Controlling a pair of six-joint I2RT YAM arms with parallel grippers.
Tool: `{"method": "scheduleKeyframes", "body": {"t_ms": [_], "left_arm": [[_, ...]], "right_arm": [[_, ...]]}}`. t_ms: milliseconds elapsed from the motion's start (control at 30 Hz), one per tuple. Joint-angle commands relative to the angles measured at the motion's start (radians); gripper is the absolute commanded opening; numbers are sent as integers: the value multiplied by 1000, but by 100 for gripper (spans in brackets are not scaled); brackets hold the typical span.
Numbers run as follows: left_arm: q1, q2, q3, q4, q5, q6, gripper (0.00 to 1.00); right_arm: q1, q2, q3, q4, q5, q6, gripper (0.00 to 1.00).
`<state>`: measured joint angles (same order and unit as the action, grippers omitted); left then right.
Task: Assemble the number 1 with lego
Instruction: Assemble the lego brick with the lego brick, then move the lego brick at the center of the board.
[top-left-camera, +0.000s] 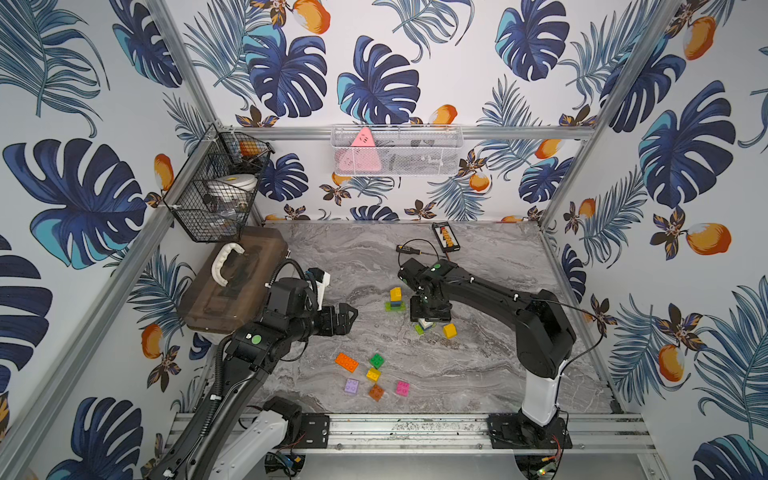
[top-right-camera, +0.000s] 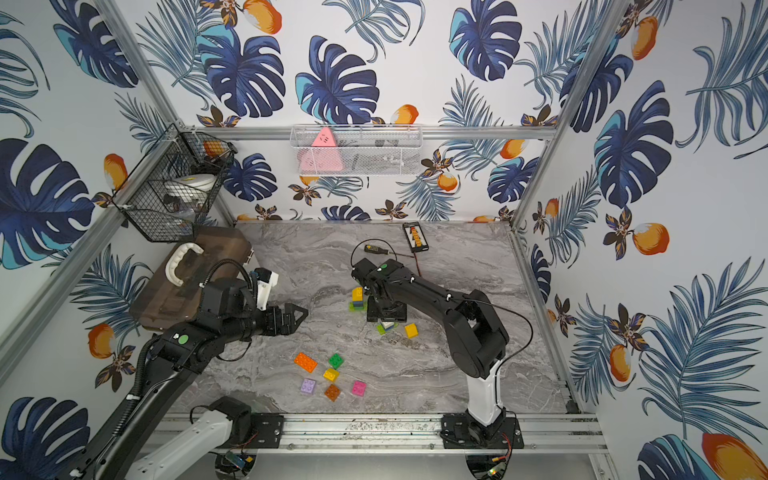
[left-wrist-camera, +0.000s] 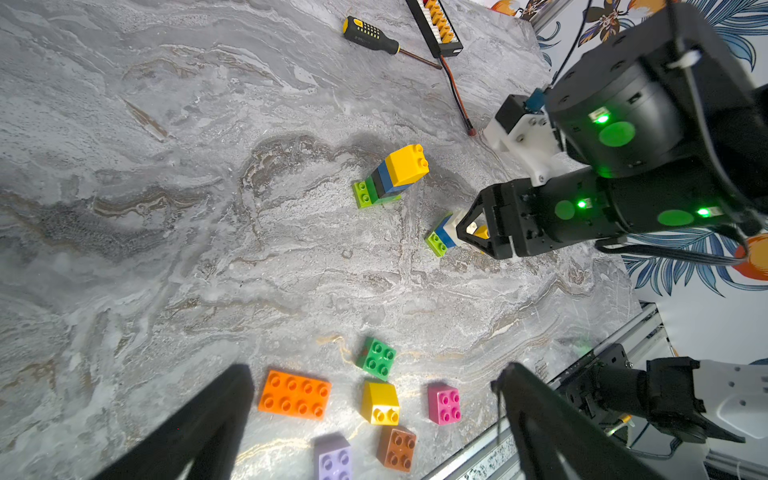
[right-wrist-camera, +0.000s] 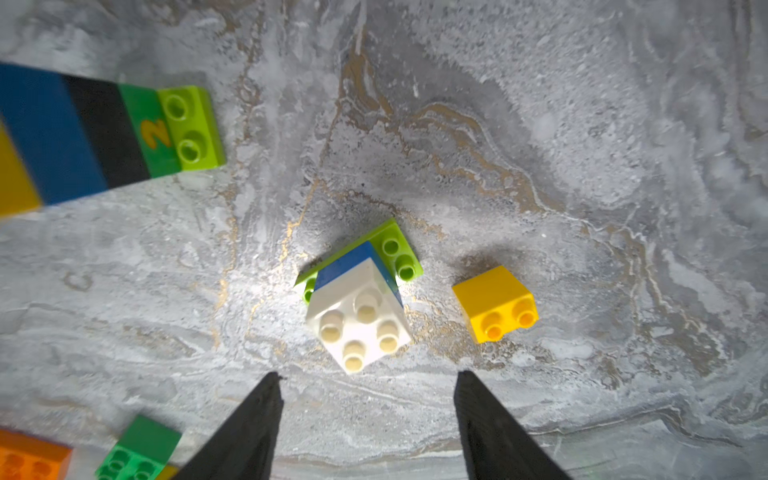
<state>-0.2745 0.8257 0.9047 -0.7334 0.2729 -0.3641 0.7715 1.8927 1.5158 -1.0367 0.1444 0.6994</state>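
- Short lego stack (right-wrist-camera: 359, 320): a glossy white studded cube on a blue brick on a longer lime brick. It stands just ahead of the right gripper (right-wrist-camera: 368, 376) fingertips.
- The right gripper's fingers are parted and hold nothing.
- Yellow brick (right-wrist-camera: 494, 303): lies just beyond one fingertip, apart from the stack.
- Left gripper (left-wrist-camera: 374, 368): fingers spread wide, empty. An orange brick (left-wrist-camera: 295, 394) lies below the gap.
- Tabletop (right-wrist-camera: 582, 124): grey veined marble pattern.
- Walls (top-left-camera: 374, 83): leaf-print paper.

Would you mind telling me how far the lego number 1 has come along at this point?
Done: a five-brick tower stands topped with yellow, beside a shorter stack of lime, blue and white. In hand: nothing; the right gripper hovers open over the shorter stack, and the left gripper is open too. Left: a loose yellow brick and six bricks nearer the front.
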Motion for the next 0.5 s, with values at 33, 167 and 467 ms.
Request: {"method": "scheduleKeyframes", "body": {"t_ms": [33, 167, 467], "left_arm": [[1, 1, 4, 5, 0, 5, 99], [1, 6, 3, 5, -2, 6, 99], [2, 12, 5, 2, -13, 3, 99]], "right_arm": [[14, -98, -60, 18, -29, -7, 69], [72, -229, -148, 23, -37, 9, 69], [305, -319, -332, 164, -105, 421, 71]]}}
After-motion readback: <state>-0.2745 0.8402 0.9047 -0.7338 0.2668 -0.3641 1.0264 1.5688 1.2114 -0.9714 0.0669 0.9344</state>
